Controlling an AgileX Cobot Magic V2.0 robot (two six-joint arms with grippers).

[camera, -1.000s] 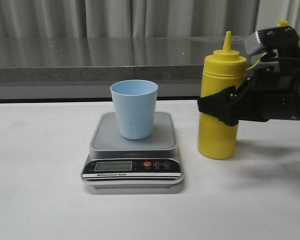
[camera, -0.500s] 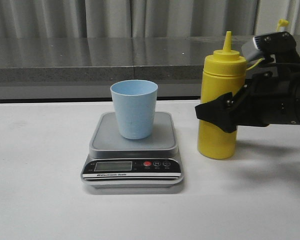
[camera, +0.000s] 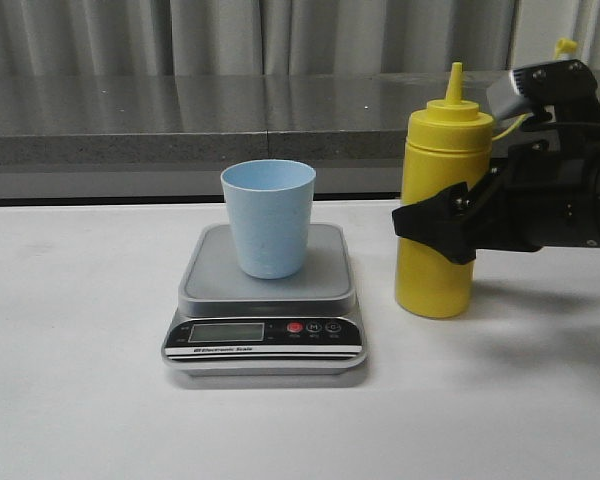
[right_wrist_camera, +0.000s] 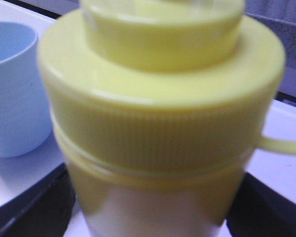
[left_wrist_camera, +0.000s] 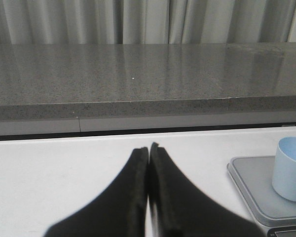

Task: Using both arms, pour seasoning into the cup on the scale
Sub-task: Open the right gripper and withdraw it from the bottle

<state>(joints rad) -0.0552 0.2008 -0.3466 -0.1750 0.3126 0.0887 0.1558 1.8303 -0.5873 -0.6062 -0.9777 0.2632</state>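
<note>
The yellow seasoning bottle (camera: 435,285) stands upright on the white table, right of the scale (camera: 210,285). The pale blue cup (camera: 268,220) stands on the scale's grey platform. My right gripper (camera: 420,225) comes in from the right, one black finger on each side of the bottle's body; in the right wrist view the bottle (right_wrist_camera: 158,113) fills the frame, thin gaps showing beside the fingers (right_wrist_camera: 24,207). The bottle's tethered cap (camera: 565,45) sticks up behind my arm. My left gripper (left_wrist_camera: 149,148) is shut and empty, left of the scale (left_wrist_camera: 251,182) and cup (left_wrist_camera: 291,170).
A grey stone ledge (camera: 180,120) with curtains behind it runs along the back of the table. The scale's black front panel (camera: 263,335) with LCD and red button faces the front edge.
My right arm dropped slightly and shifted a little along the bottle. The bottle, cup and scale have not moved.
</note>
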